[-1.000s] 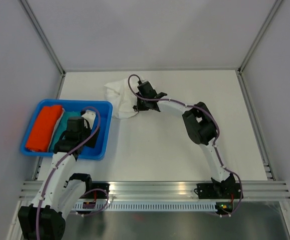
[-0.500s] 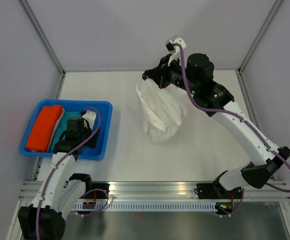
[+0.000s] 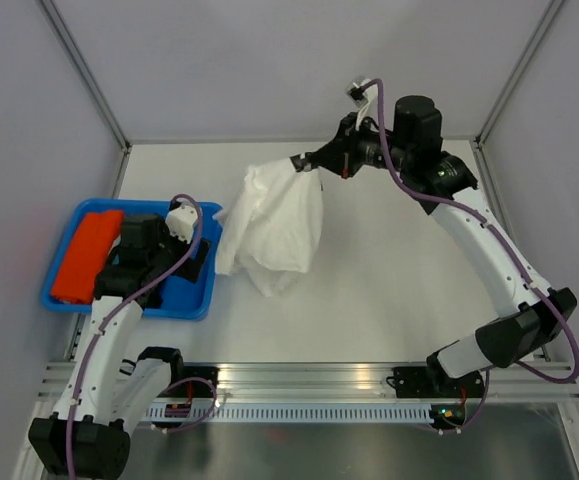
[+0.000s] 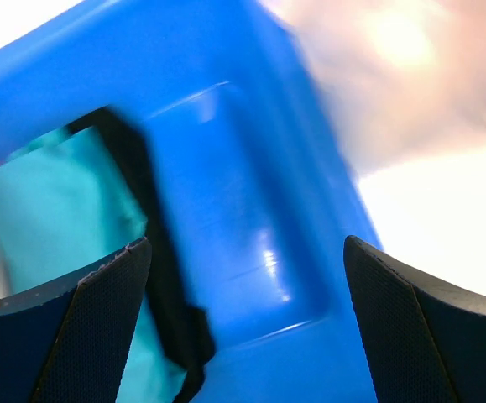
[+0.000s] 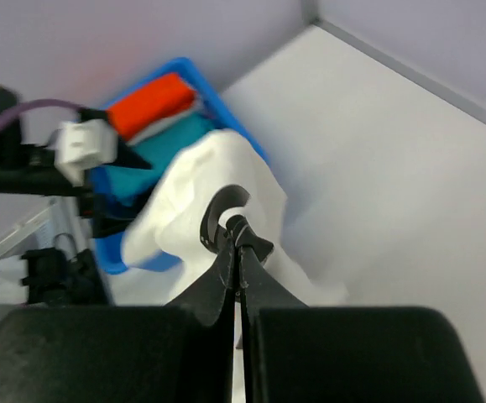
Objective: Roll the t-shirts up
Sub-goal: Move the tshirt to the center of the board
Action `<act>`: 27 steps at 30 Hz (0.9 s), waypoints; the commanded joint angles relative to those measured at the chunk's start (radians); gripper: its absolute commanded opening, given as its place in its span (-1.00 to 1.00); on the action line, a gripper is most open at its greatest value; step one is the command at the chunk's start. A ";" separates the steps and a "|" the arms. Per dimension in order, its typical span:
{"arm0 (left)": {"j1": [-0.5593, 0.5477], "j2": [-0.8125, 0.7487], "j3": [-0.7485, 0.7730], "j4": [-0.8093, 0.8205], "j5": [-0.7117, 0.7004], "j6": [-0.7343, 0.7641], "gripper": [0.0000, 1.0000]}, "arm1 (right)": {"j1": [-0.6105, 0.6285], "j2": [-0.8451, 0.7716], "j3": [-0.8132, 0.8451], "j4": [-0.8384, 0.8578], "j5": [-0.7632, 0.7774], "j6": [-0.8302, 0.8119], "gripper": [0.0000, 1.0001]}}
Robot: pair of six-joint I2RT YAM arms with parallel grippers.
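A white t-shirt (image 3: 274, 225) hangs crumpled in the air from my right gripper (image 3: 307, 164), which is shut on its top edge, high over the table's middle. In the right wrist view the gripper (image 5: 236, 228) pinches the white cloth (image 5: 188, 197), with a dark curved part at the pinch. The shirt's lower end reaches down near the blue bin's right side. My left gripper (image 3: 191, 262) is open and empty over the blue bin (image 3: 197, 212); its wrist view (image 4: 247, 260) shows the bin's blue wall (image 4: 226, 168) between the fingers.
The blue bin at the left holds a rolled orange garment (image 3: 87, 253) and a teal one (image 4: 49, 201). Grey walls close the back and both sides. A metal rail (image 3: 309, 375) runs along the near edge.
My right arm has lifted the white t-shirt off the back of the table and swung it, now hanging toward the left. My left gripper has shifted a little in the bin.
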 commanded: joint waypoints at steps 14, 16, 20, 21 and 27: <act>-0.218 0.519 0.454 -0.011 0.275 0.131 0.90 | -0.302 0.101 -0.243 -0.216 0.779 0.047 0.67; -0.216 0.599 0.528 -0.011 0.232 0.112 0.82 | -0.224 0.064 -0.303 -0.177 0.788 0.035 0.38; -0.170 0.778 0.700 -0.011 0.210 -0.021 0.62 | -0.002 0.047 -0.492 -0.012 0.785 -0.009 0.13; -0.141 0.791 0.713 -0.010 0.228 -0.036 0.61 | 0.025 0.068 -0.515 0.013 0.793 -0.009 0.17; -0.106 0.824 0.717 -0.005 0.235 -0.052 0.65 | 0.144 0.284 -0.460 -0.020 0.936 -0.103 0.39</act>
